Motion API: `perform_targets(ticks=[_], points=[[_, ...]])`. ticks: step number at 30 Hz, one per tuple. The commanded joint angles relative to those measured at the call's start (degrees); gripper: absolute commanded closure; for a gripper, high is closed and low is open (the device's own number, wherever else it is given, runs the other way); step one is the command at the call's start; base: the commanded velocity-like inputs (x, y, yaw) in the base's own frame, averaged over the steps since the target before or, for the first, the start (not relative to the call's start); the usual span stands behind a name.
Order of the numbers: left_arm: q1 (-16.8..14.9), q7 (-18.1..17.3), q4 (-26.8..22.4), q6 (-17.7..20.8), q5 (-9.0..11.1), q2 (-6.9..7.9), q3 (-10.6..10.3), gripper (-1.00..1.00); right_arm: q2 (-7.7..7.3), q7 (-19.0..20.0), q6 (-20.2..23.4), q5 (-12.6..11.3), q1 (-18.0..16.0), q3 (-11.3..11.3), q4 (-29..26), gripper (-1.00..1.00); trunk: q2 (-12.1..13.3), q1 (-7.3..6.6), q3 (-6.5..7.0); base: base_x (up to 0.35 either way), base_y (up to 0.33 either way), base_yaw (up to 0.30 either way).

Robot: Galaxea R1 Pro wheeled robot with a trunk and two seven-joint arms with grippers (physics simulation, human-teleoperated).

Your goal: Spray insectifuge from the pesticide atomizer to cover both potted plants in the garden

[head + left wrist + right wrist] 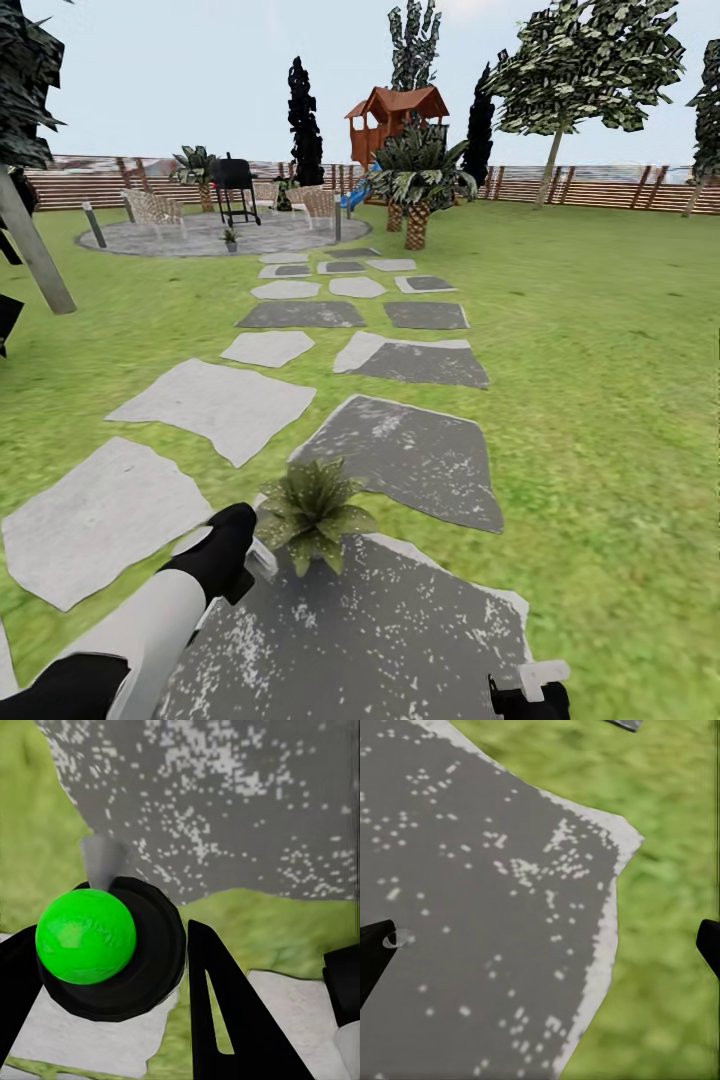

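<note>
Grey stepping stones (420,470) run up the lawn (600,420) toward the round patio (200,236), and the near potted plant (315,512) sits right at the far edge of the closest stone, so I'll place everything off that plant. Just left of it, the left tool (232,560) is clamped on the pesticide atomizer (94,937), whose bright green bottle and pale nozzle show between the fingers in the left wrist view. Right of the plant and nearer the robot, the right tool (544,945) hangs over the same stone with its tips spread wide apart, while a second little potted plant (230,240) sits way off on the patio.
</note>
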Motion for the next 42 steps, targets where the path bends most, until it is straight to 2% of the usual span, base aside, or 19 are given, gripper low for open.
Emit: perform_targets(ticks=[1,5,12,24,29,35,37,40,42], points=[[0.0,-0.6,-0.1,0.2,-0.6,0.09,-0.2,1.0,-0.01,-0.1,-0.2,0.6,0.0,-0.5,0.1,-1.0,0.0,-0.01,-0.05,0.0,-0.243,0.0],[0.3,-0.6,-0.1,0.2,-0.5,0.43,-0.2,1.0,-0.03,-0.2,-0.2,0.6,0.0,-0.5,0.1,-1.0,0.0,-0.01,-0.05,0.0,-0.263,0.0],[0.4,-0.5,-0.7,0.1,-0.5,0.21,-0.2,1.0,-0.03,-0.2,-0.2,0.7,0.0,-0.5,0.1,-1.0,0.0,-0.01,-0.05,0.071,-0.262,0.079],[0.4,-0.5,-0.9,0.1,-0.5,-0.31,-0.2,1.0,-0.03,-0.2,-0.2,0.6,0.0,-0.5,0.1,-1.0,0.0,-0.01,-0.05,-0.026,-0.081,0.058],[0.4,-0.5,-0.9,0.1,-0.5,-0.31,-0.1,1.0,-0.03,-0.2,-0.2,0.7,0.0,-0.5,0.1,-1.0,0.0,-0.01,-0.05,-0.045,-0.25,0.241],[0.4,-0.5,-1.1,0.1,-0.5,-0.37,0.0,1.0,-0.03,-0.2,-0.2,0.7,0.0,-0.5,0.1,-1.0,0.0,-0.01,-0.05,0.21,-0.205,0.274],[0.3,-0.9,-2.0,0.1,-0.4,-0.99,-0.3,1.0,-0.03,-0.2,-0.2,0.7,0.0,-0.5,0.1,-1.0,0.0,-0.01,-0.05,-0.015,-0.26,0.055],[-0.2,-1.4,-2.7,0.2,-0.4,-1.1,-0.4,1.0,-0.03,-0.2,-0.2,0.7,0.0,-0.5,0.1,-1.0,0.0,-0.01,-0.05,-0.118,-0.269,0.01],[-0.6,-5.7,-2.7,-0.1,-0.6,-1.36,-0.6,1.0,-0.03,-0.2,-0.2,0.7,0.0,-0.5,0.1,-1.0,0.0,-0.01,-0.05,-0.162,-0.215,0.002]])
